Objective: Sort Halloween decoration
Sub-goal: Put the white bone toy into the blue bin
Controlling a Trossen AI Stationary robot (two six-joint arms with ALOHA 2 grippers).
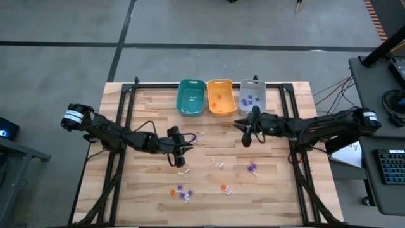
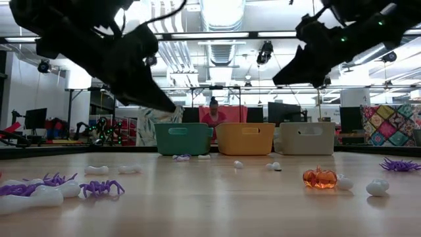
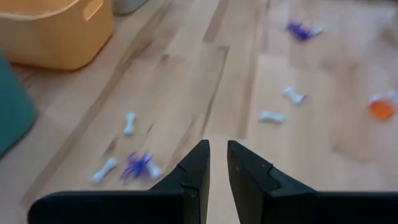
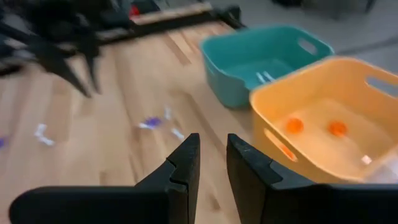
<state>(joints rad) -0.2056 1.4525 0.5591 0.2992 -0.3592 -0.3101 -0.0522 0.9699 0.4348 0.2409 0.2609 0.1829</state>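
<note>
Near the front edge of the worktop lie an orange trinket, a purple cluster and a pumpkin with a white piece touching it. Farther in, white bones sit mid-worktop, each lying flat with its long axis at its own angle; none line up. A purple spider rests toward the right side, legs splayed, so it has no clear heading.

The left pincer hangs above the worktop left of centre, its fingers nearly pressed together and holding nothing; just beyond it lie a small purple piece and two bones. The right pincer hovers nearer the back edge, in front of the bins, also nearly closed and empty.

Along the back edge stand the teal bin with white pieces, the orange bin with orange ones, and the grey bin with purple ones.

By my reading, sorting is partway done and both arms are between picks. The next move calls for spreading a pincer, dropping over one trinket and closing across its short axis.
</note>
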